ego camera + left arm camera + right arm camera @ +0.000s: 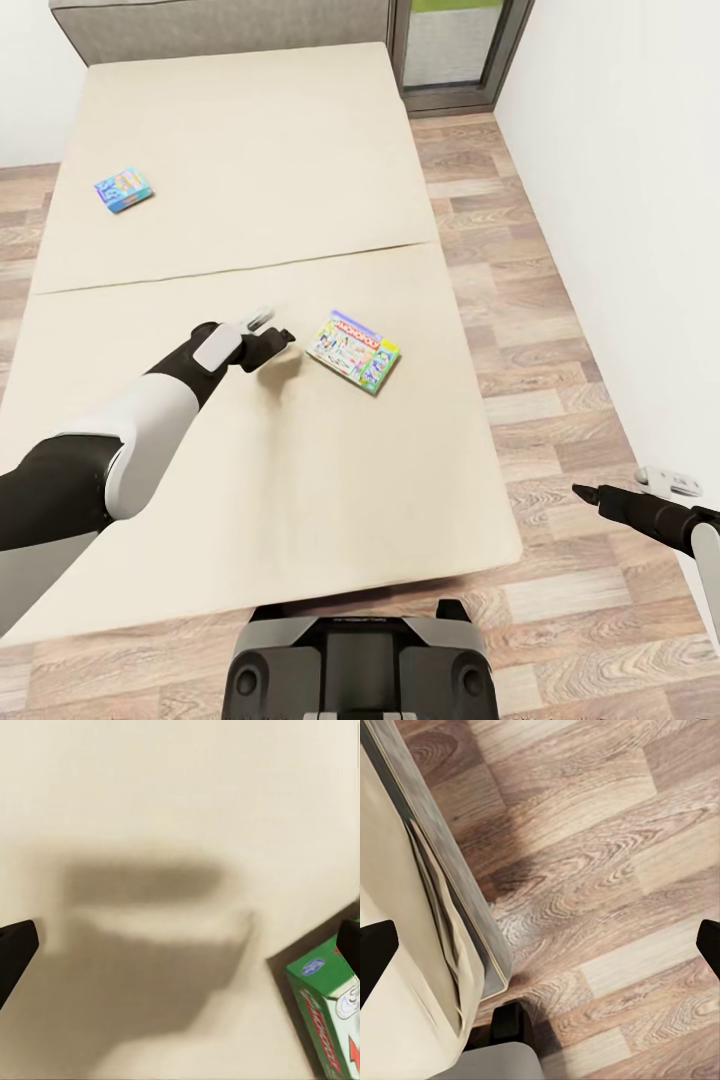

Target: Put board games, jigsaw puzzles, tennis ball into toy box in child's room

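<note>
In the head view, the left gripper [268, 335] is hanging over the cream bed [240, 180], and the Monopoly box [353, 350] is lying flat just beside it, toward the right edge of the bed, not touching the fingers. The blue game box [124, 189] is lying well apart, far up the bed near its left side. The right gripper [588, 492] is reaching over the wood floor [520, 300] beside the bed; here its fingers seem close together, but this is hard to judge.

In the left wrist view, the two dark fingertips [16, 949] are standing wide apart with nothing between them, over the gripper's shadow on the bed. A green corner of the Monopoly box [330, 1020] is lying next to one fingertip.

In the right wrist view, the fingertips [375, 949] are also spread wide and are holding nothing, above the floor [607, 855] and the bed edge [442, 907].
</note>
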{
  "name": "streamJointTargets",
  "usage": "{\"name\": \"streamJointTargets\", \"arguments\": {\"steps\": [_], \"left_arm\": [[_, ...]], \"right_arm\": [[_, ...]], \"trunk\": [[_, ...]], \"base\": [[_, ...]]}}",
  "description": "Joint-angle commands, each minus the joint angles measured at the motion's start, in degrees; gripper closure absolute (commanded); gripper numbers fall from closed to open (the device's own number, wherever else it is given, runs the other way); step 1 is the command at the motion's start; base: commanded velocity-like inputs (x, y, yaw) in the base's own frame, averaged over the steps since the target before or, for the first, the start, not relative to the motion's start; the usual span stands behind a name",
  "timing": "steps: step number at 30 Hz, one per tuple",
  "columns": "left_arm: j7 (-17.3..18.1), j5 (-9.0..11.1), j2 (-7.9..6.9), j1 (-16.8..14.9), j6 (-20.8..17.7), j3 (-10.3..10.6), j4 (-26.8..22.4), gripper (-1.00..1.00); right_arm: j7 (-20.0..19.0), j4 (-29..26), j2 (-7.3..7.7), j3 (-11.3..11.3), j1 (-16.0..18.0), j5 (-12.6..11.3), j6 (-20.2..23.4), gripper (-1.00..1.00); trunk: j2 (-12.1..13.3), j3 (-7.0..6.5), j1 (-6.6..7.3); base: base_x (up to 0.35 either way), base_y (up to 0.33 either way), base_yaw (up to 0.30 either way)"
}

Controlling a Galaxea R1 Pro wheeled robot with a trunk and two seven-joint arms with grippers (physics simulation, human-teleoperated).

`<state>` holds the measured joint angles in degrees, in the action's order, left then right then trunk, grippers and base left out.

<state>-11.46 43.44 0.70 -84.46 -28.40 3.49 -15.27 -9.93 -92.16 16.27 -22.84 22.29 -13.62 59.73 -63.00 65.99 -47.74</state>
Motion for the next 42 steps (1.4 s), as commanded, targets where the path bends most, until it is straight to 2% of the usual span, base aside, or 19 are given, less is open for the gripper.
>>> {"name": "streamJointTargets", "arguments": {"steps": [1, 30, 42], "left_arm": [[-0.5, 0.6, 0.00, -0.2, -0.2, 0.4, -0.1, -1.00], [-0.5, 0.6, 0.00, -0.8, 0.0, 0.5, -0.2, -1.00], [-0.5, 0.7, 0.20, -0.8, 0.1, 0.5, -0.7, -1.00]], "right_arm": [[-0.3, 0.0, 0.00, -0.1, 0.0, 0.1, 0.3, -1.00], [-0.3, 0.0, 0.01, -0.1, 0.0, 0.1, 0.3, -1.00], [-0.3, 0.0, -0.01, -0.1, 0.0, 0.1, 0.3, -1.00]], "trunk": [[0.0, 0.12, 0.00], [0.0, 2.81, 0.00], [0.0, 3.16, 0.00]], "base": [[0.000, 0.000, 0.000], [0.000, 0.000, 0.000], [0.000, 0.000, 0.000]]}}
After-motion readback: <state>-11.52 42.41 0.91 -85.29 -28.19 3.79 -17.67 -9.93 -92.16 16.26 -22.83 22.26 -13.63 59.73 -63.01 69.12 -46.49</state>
